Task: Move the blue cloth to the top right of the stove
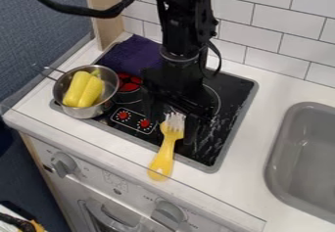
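Dark blue cloth [131,54] is lying on the top left of the stove [237,91], beside the arm [180,35]. The jaws [171,131] are hanging apart near the yellow brush [163,156], so closing here could be catching that instead. A low leftward swing could bump the metal pot [83,112], spilling its yellow pieces [83,89].

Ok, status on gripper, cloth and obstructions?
Gripper open, over stove. Blue cloth at stove's top left. Yellow-handled utensil near gripper, possibly in the way.
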`<state>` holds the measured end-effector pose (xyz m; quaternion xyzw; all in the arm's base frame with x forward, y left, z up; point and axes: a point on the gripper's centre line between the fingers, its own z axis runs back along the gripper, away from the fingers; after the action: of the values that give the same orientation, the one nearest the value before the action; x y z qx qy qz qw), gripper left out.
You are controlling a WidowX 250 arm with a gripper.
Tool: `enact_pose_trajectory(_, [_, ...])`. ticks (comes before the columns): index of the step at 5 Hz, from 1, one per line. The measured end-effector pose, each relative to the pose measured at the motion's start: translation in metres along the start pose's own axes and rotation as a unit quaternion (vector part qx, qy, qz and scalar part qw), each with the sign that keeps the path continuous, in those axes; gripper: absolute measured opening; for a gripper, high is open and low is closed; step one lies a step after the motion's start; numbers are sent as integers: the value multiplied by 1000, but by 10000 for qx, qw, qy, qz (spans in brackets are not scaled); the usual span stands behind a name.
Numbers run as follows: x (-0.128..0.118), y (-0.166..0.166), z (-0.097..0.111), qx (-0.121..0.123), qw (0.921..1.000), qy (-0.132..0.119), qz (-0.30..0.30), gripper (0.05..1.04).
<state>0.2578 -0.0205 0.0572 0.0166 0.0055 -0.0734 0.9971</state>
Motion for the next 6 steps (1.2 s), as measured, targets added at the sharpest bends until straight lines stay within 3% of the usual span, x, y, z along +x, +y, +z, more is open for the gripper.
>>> enact_pose_trajectory(1, [-2, -1, -5, -37, 9999, 114, 3, 1000])
enact_pose_trajectory(2, [7, 11, 3, -280, 9992, 11, 290, 1000])
enact_pose_trajectory(3, [35, 44, 31, -227, 9962, -492, 680, 1000])
enact_pose_trajectory(4, [56, 83, 35, -123, 9945, -594, 852, 1000])
enact_pose_trajectory(5, [77, 129, 23, 11, 9950, -609, 795, 1000])
enact_pose_trajectory(6, [93, 161, 5, -86, 9947, -594, 839, 1000])
